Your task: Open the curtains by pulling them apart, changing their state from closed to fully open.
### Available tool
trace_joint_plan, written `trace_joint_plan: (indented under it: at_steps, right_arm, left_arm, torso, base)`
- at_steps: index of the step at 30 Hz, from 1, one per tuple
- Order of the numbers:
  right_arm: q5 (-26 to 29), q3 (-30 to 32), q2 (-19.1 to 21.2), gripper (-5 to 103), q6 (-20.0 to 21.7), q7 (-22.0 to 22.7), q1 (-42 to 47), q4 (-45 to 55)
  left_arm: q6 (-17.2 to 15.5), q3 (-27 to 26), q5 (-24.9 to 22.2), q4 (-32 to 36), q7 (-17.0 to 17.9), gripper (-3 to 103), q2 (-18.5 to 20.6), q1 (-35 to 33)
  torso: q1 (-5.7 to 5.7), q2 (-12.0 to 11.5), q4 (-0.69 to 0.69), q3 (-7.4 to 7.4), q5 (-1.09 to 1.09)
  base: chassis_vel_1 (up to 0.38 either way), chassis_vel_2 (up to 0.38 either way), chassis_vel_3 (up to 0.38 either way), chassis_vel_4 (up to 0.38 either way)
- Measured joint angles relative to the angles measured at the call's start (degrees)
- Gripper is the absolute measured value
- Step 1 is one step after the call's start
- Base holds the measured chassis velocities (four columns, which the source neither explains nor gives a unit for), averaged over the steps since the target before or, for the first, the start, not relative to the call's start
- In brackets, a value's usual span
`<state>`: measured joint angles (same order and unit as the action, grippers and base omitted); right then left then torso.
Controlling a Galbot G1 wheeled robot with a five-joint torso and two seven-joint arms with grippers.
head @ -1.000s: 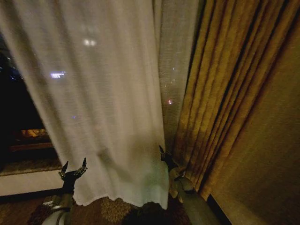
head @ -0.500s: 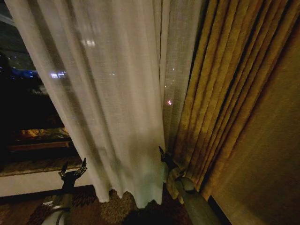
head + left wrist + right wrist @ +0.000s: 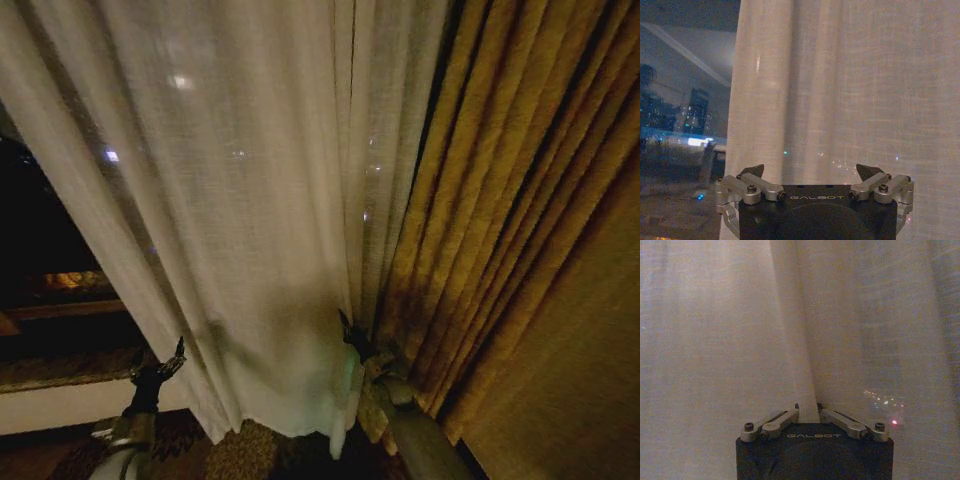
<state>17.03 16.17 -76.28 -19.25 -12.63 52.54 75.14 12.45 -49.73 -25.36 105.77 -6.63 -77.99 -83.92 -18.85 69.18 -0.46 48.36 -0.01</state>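
The curtains are sheer cream-white pleated panels (image 3: 240, 200) hanging ahead, with city lights glowing through them. My right gripper (image 3: 350, 335) is low at the panels' inner edge, next to the golden drapes. In the right wrist view my right gripper (image 3: 807, 409) is shut on a narrow vertical fold of the curtain (image 3: 795, 340). My left gripper (image 3: 158, 362) hangs low at the left, just in front of the panel's free edge. In the left wrist view my left gripper (image 3: 808, 172) is open with nothing between its fingers, facing the curtain (image 3: 840, 90).
Thick golden-yellow drapes (image 3: 500, 200) hang at the right against a wall. A dark window (image 3: 40, 240) shows at the left above a low pale ledge (image 3: 60, 405). Patterned carpet (image 3: 250, 455) lies below the hem.
The sheer panel's lower hem has gathered rightward toward my right gripper, baring more ledge at the left. The head view has shifted slightly. My left gripper has stayed put.
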Motion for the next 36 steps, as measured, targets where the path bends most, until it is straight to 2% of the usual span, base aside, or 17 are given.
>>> trace_joint_plan:
  at_steps: [4, 9, 10, 19, 21, 24, 31, 34, 35, 36]
  right_arm:
    - [-0.02, -0.27, 0.30, 0, 1.24, 3.04, -0.78, -1.04]
    - [1.37, 1.48, 1.56, 0, 4.48, 9.83, -2.88, -2.73]
    - [1.37, 1.48, 1.56, 0, 4.48, 9.83, -2.88, -2.73]
    - [-0.50, 8.34, 4.79, 0, 10.06, 22.53, -4.53, -4.03]
    - [-0.83, 8.84, 5.08, 0, 10.39, 23.28, -4.60, -4.06]
    - [-3.25, 11.77, 6.35, 0, 11.62, 26.74, -4.51, -4.09]
    - [-4.22, 13.16, 6.91, 0, 11.86, 28.04, -2.72, -2.51]
    - [0.27, 11.38, 6.83, 0, 11.30, 23.21, -0.67, 0.69]
    - [0.27, 11.38, 6.83, 0, 11.30, 23.21, -0.67, 0.69]
    - [1.66, 10.74, 6.80, 5, 10.93, 21.21, -0.06, 1.68]
  left_arm:
    - [0.00, -0.02, 0.00, 0.00, 0.00, 100, 0.00, -0.02]
    - [0.00, -0.01, 0.00, 0.00, 0.00, 100, 0.00, 0.00]
    - [0.00, -0.01, 0.00, 0.00, 0.00, 100, 0.00, 0.00]
    - [0.00, -0.01, 0.00, 0.00, 0.01, 100, 0.00, 0.00]
    - [0.00, -0.01, 0.00, 0.00, 0.00, 100, 0.00, 0.01]
    - [0.00, -0.01, 0.00, 0.00, 0.01, 100, 0.00, 0.01]
    - [0.00, -0.01, 0.00, 0.00, 0.01, 100, 0.00, 0.00]
    - [0.00, -0.01, 0.00, 0.00, 0.01, 100, 0.00, 0.00]
    - [0.00, -0.01, 0.00, 0.00, 0.01, 100, 0.00, 0.00]
    - [0.00, -0.01, 0.00, 0.00, 0.01, 100, 0.00, 0.00]
  torso:
    - [0.03, 0.04, 0.01, -0.01, 0.00]
    - [-0.03, 0.01, 0.01, 0.01, 0.00]
    - [-0.03, 0.01, 0.01, 0.01, 0.00]
    - [-0.02, 0.01, 0.00, 0.01, 0.01]
    - [-0.03, 0.01, 0.00, 0.01, 0.01]
    - [-0.04, 0.00, 0.00, 0.02, 0.02]
    - [-0.03, 0.00, -0.02, 0.01, 0.01]
    - [-0.03, 0.00, -0.02, 0.02, 0.01]
    - [-0.03, 0.00, -0.02, 0.02, 0.01]
    - [-0.03, 0.00, -0.01, 0.02, 0.01]
  base:
    - [0.049, -0.028, -0.024, 0.042]
    - [0.010, -0.005, -0.007, 0.011]
    - [0.000, 0.000, 0.000, 0.000]
    - [0.000, 0.000, 0.000, 0.000]
    - [0.000, 0.000, 0.000, 0.000]
    - [0.000, 0.000, 0.000, 0.000]
    - [0.000, 0.000, 0.000, 0.000]
    - [0.000, 0.000, 0.000, 0.000]
    - [0.000, 0.000, 0.000, 0.000]
    - [0.000, 0.000, 0.000, 0.000]
